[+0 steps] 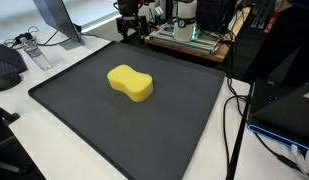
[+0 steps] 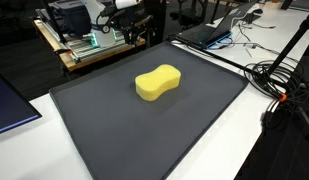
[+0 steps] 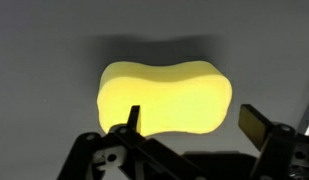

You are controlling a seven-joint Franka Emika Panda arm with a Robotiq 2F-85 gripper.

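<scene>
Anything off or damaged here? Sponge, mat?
Nothing stands out. The sponge lies flat and whole near the middle of the mat, which shows no spill. The gripper is open and clear of the sponge.

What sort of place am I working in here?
Probably a lab or office workbench: a monitor and water bottle stand beside the black mat holding the sponge, with a laptop and loose cables alongside.
</scene>
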